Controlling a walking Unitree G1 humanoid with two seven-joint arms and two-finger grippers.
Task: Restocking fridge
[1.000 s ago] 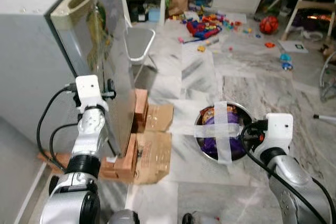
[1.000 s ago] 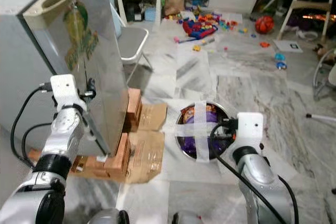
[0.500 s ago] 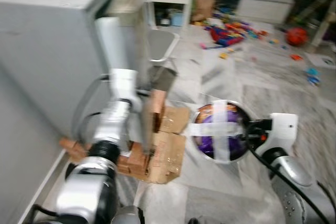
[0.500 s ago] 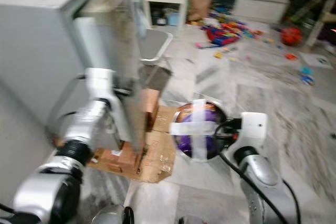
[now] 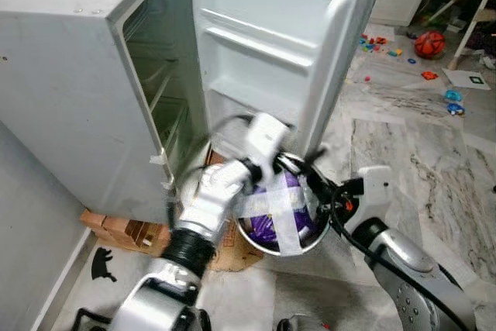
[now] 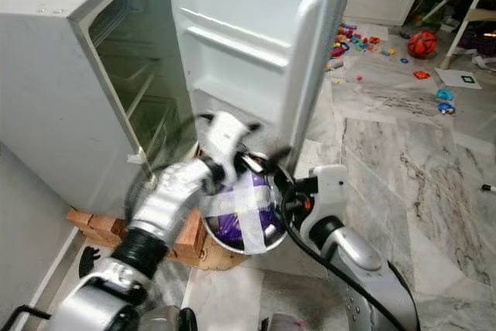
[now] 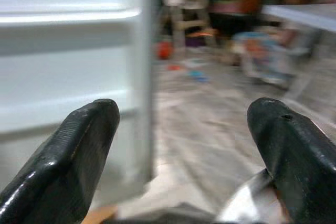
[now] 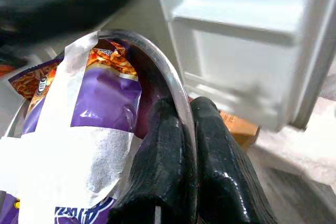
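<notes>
**Fridge door wide open, bowl of snacks held at its foot**

The grey fridge (image 5: 70,91) stands with its door (image 5: 271,52) swung fully open, white inner shelves facing the robot and the dim compartment exposed. The right gripper (image 8: 181,145) has its fingers (image 8: 157,182) clamped on the rim of a steel bowl (image 8: 157,72) — one finger inside the rim, one outside, pressed close together. The bowl carries purple and orange snack bags (image 8: 105,98) strapped down by crossed bands of white tape (image 6: 244,207). It hangs low in front of the open door, just above the bricks (image 5: 116,226) and flattened cardboard under the fridge.

The left gripper (image 7: 184,145) is blurred in the head views, reaching across just over the bowl; its fingers (image 7: 68,156) are spread wide apart with nothing between them, the door's inner face beside one finger and the marble floor (image 5: 411,153) beyond. Scattered toys (image 6: 422,40) lie well away on that floor.
</notes>
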